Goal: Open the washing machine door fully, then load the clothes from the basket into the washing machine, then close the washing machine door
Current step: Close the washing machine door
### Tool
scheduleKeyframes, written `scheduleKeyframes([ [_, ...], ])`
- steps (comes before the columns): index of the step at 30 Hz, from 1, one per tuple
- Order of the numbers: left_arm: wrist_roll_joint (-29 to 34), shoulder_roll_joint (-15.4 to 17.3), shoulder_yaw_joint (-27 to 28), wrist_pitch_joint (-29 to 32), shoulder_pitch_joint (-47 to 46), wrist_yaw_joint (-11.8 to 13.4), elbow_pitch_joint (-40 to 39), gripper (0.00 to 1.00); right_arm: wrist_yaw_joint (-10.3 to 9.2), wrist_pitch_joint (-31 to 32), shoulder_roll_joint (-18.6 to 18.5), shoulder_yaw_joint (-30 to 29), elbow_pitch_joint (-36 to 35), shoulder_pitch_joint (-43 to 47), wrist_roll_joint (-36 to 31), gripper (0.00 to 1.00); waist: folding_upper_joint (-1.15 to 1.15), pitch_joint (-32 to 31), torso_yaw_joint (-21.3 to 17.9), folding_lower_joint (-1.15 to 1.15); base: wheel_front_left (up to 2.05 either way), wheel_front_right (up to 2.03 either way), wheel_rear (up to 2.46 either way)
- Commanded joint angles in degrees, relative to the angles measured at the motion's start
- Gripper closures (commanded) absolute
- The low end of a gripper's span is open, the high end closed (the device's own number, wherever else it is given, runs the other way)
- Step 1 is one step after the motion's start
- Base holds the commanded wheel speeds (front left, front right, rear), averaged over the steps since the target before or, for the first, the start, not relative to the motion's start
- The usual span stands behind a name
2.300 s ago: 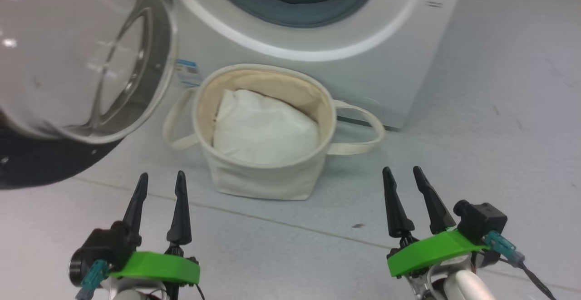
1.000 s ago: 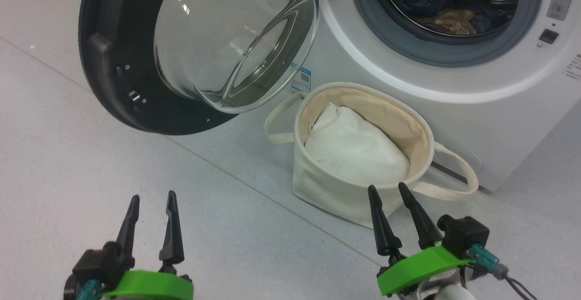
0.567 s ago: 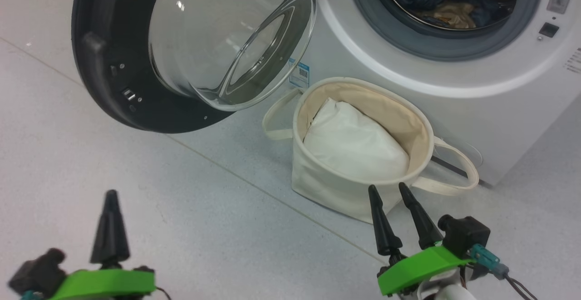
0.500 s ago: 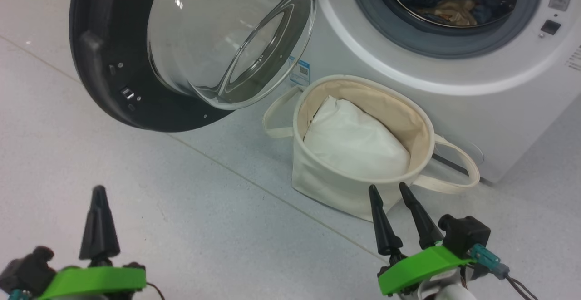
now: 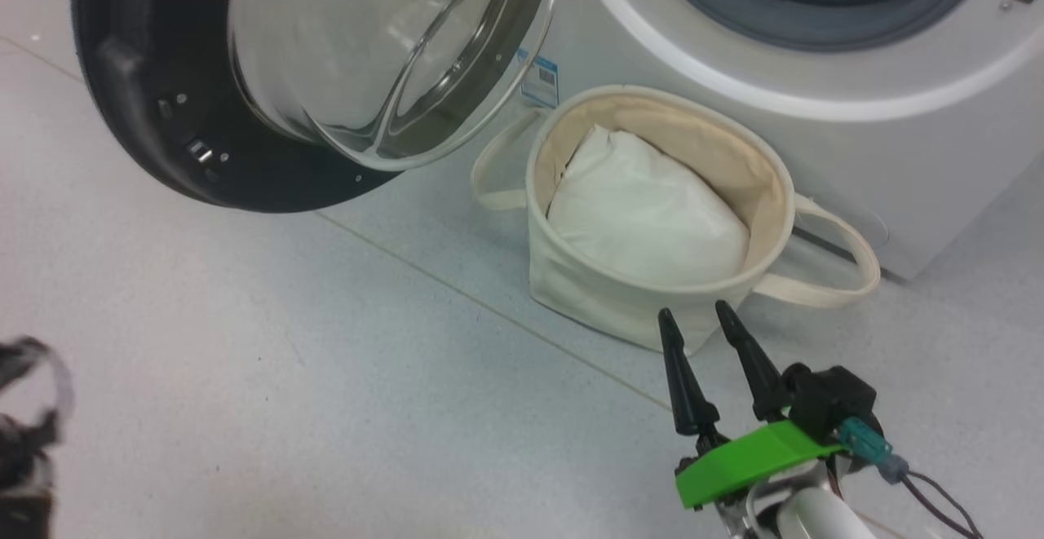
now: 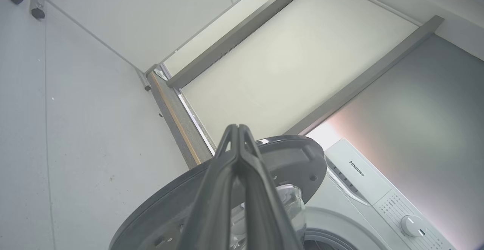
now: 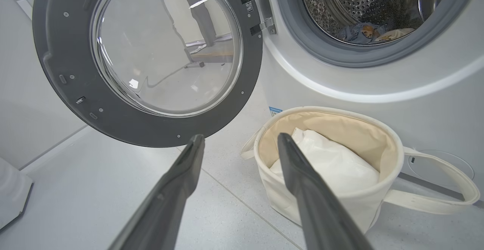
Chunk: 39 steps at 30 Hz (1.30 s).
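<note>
1. The washing machine door (image 5: 147,139) stands swung wide open, to the left of the drum opening. Its inner face and domed glass window (image 5: 359,50) are turned toward me.
2. The clothes (image 7: 363,32) lie low in the perforated steel drum (image 7: 340,4): a blue piece with a bear face and a cream piece beside it.
3. The washing machine (image 5: 816,156) is at the far right, with a grey gasket (image 5: 816,29) ringing the opening and a blue label sticker (image 5: 540,81) on its front.
4. The basket (image 5: 571,278) sits on the floor (image 5: 326,360) just before the washer, below the opening and right of the door. It holds a plain white pad (image 5: 644,213), and one loop handle hangs out on each side.
5. My right gripper (image 5: 693,311) has its fingers spread with nothing between them. It is at the near right, pointing at the basket's near wall.
6. My left gripper (image 6: 238,132) has its fingers pressed together on nothing. From the left wrist it points up past the door's rim. From the head it is a dark blur at the near left edge.
</note>
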Motion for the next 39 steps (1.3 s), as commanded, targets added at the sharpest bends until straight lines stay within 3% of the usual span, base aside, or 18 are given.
scheduleKeyframes([
  [1, -5.98, 3.72, 4.18, 3.69, -4.9, -0.38, 1.45, 1.0, 0.01, -0.7, 0.15, 1.29, -1.98, -2.78, -1.05, 0.0, 0.0, 1.7, -0.61, 0.0, 0.0, 0.0, 0.0],
  [2, -5.98, 3.72, 4.18, 3.69, -4.9, -0.38, 1.45, 1.0, 0.01, -0.7, 0.15, 1.29, -1.98, -2.78, -1.05, 0.0, 0.0, 1.7, -0.61, 0.0, 0.0, 0.0, 0.0],
  [5, -15.75, 8.16, 8.62, 10.27, -11.91, 0.37, 10.6, 1.0, 0.01, -0.7, -0.42, 1.02, -2.22, -4.07, -1.96, 0.0, 0.0, 3.34, -1.3, 0.0, 0.0, 0.0, 0.0],
  [7, -18.14, 11.62, 10.27, 12.28, -16.0, 1.5, 17.29, 1.0, 0.01, -0.7, -0.95, 1.11, -2.22, -4.85, -2.36, 0.0, 0.0, 4.36, -1.87, 0.0, 0.0, 0.0, 0.0],
  [11, -18.63, 17.18, 12.0, 11.65, -21.95, 3.04, 29.74, 1.0, 0.01, -0.7, -1.52, 1.61, -2.17, -5.88, -2.56, 0.0, 0.0, 5.52, -3.53, 0.0, 0.0, 0.0, 0.0],
  [16, -18.78, 21.0, 12.1, 12.3, -26.44, 1.82, 39.69, 1.0, 0.01, -0.7, -1.94, 2.2, -1.98, -6.6, -2.6, 0.0, 0.0, 6.87, -6.07, 0.0, 0.0, 0.0, 0.0],
  [27, -19.53, 22.75, 10.16, 19.23, -32.28, 0.04, 50.02, 1.0, 0.01, -0.7, -2.91, 2.67, -1.76, -7.37, -2.73, 0.0, 0.0, 7.87, -10.05, 0.0, 0.0, 0.0, 0.0],
  [32, -19.66, 22.94, 8.81, 24.77, -32.16, -0.32, 51.14, 1.0, 0.01, -0.7, -2.58, 3.37, -1.1, -6.15, -2.39, 0.0, 0.0, 6.05, -11.53, 0.0, 0.0, 0.0, 0.0],
  [39, -20.44, 20.81, 7.22, 31.09, -32.16, -0.38, 47.73, 1.0, 0.01, -0.7, -2.64, 3.7, -0.81, -5.73, -2.36, 0.0, 0.0, 5.87, -12.03, 0.0, 0.0, 0.0, 0.0],
])
